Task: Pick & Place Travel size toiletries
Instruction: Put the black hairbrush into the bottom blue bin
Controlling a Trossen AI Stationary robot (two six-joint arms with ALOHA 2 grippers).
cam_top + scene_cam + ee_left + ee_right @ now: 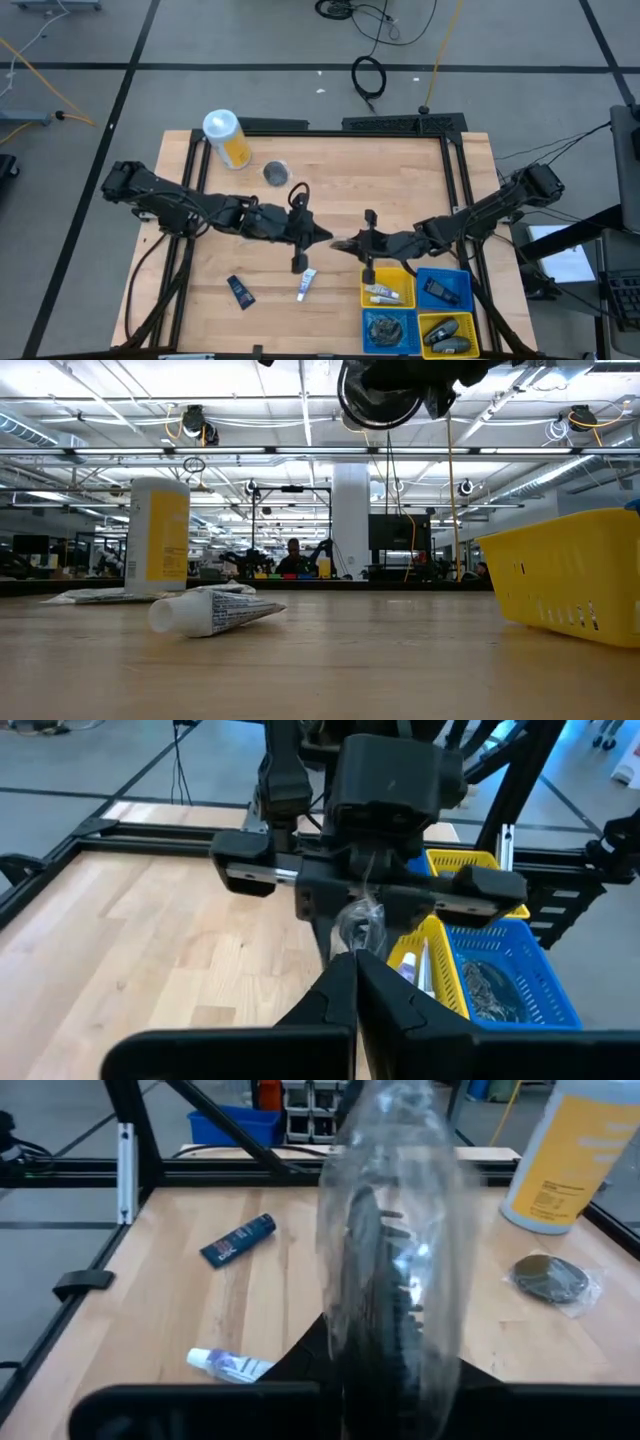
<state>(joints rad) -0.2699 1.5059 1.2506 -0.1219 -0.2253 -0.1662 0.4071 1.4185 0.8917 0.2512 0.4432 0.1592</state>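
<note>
A clear crinkled plastic packet [392, 1230] with a dark toothed item inside hangs in the air between both grippers over the table's middle. My left gripper [326, 239] comes from the left and is shut on it. My right gripper [343, 243] comes from the right and is also shut on it. On the table lie a white tube [306, 284], a dark blue tube [240, 291] and a round grey jar [276, 173] in plastic wrap. Other small toiletries lie in the bins. My left gripper pinches the packet's crumpled end [361, 928] between its two fingertips [338, 982], coming level from the table's left. The packet is lifted clear of the table. My right gripper has the packet's other end [385, 1350] between its fingers, level from the table's right. The packet itself hides the place of contact.
A large yellow canister [225, 138] with a white lid stands at the far left. Four square bins sit at the near right: yellow [400, 273], blue [461, 276], blue [369, 330], yellow [470, 325]. A dark frame [400, 124] borders the table.
</note>
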